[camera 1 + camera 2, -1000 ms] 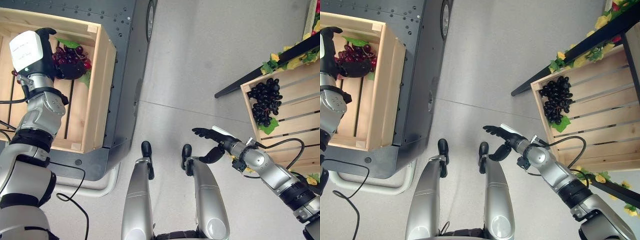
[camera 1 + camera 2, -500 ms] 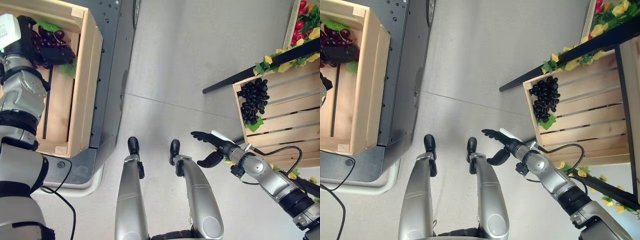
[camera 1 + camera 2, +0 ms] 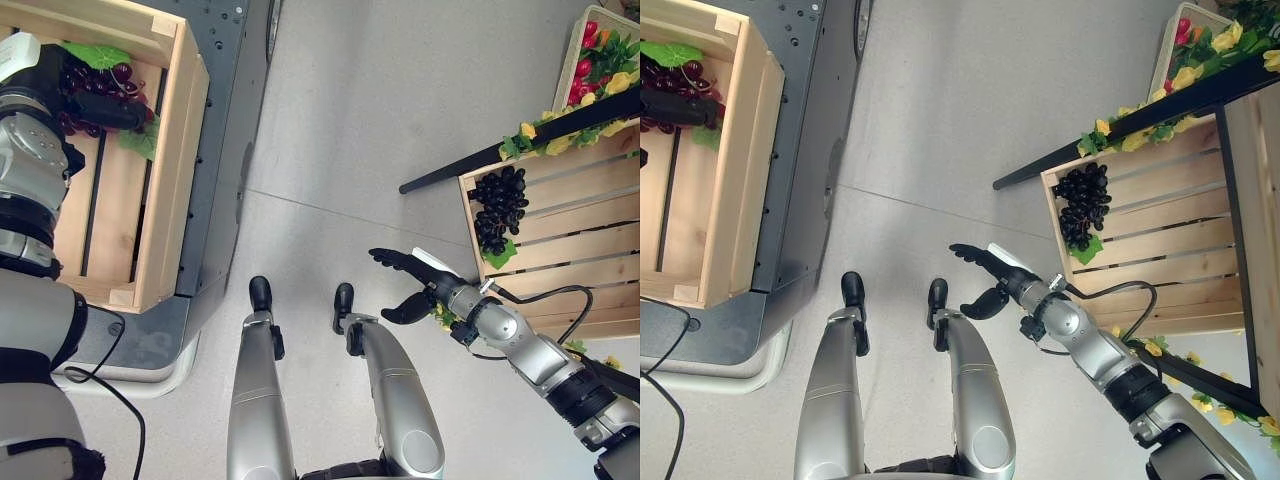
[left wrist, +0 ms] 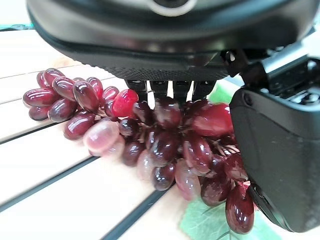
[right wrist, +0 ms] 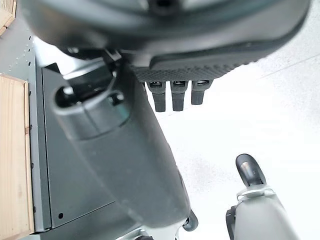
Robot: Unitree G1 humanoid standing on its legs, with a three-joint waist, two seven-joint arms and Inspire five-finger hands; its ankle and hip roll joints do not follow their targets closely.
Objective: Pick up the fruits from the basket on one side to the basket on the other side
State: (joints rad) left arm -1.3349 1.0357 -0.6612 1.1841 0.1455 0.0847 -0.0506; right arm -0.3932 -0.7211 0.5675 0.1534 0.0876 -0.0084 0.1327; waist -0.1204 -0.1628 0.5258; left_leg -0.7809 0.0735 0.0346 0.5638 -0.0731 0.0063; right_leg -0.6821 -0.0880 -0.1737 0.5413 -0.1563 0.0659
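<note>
Left wrist view shows the red grapes lying on the slats of the left crate, with the left hand still open around the bunch (fingers behind it, thumb in front). A green leaf lies under the hand. Compared with a second ago the hand sits lower over the bunch, so I judge the hand is now in place and closing comes next. Far from it, the right hand hangs relaxed and empty over the floor, near the right crate with black grapes.

bright, even light | soft shadows | wrist views blurred up close
</note>
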